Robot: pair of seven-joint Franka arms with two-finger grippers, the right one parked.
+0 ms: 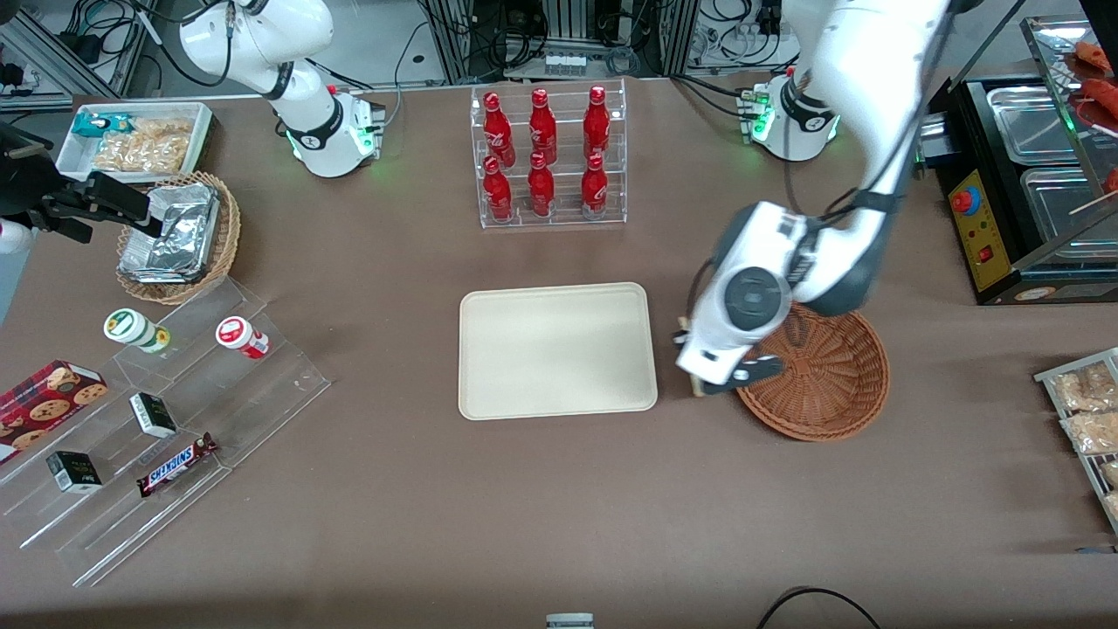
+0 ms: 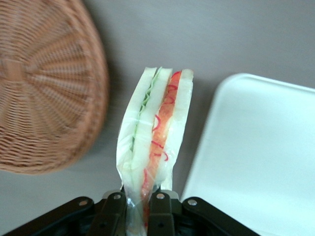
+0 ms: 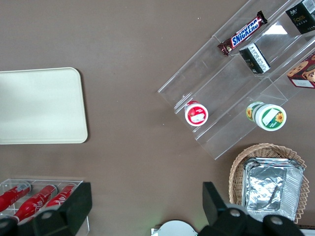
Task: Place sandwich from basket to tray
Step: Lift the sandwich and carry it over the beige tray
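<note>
The gripper [image 2: 137,216], clamping the sandwich [image 2: 156,132], hangs between basket [image 1: 830,376] and tray [image 1: 559,349]; bare tabletop [image 1: 681,489] lies under it.

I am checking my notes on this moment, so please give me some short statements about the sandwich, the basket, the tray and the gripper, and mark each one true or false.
1. The gripper is shut on the sandwich. True.
2. The sandwich lies in the basket. False: it is out of the basket, held above the table between the basket and the tray.
3. Nothing lies on the tray. True.
4. The sandwich shows red-orange and green filling. True.
5. The basket holds foil packets. False: it holds nothing; the foil packets are in a lighter basket toward the parked arm's end of the table.
6. The tray touches the basket. False: bare table lies between them.
</note>
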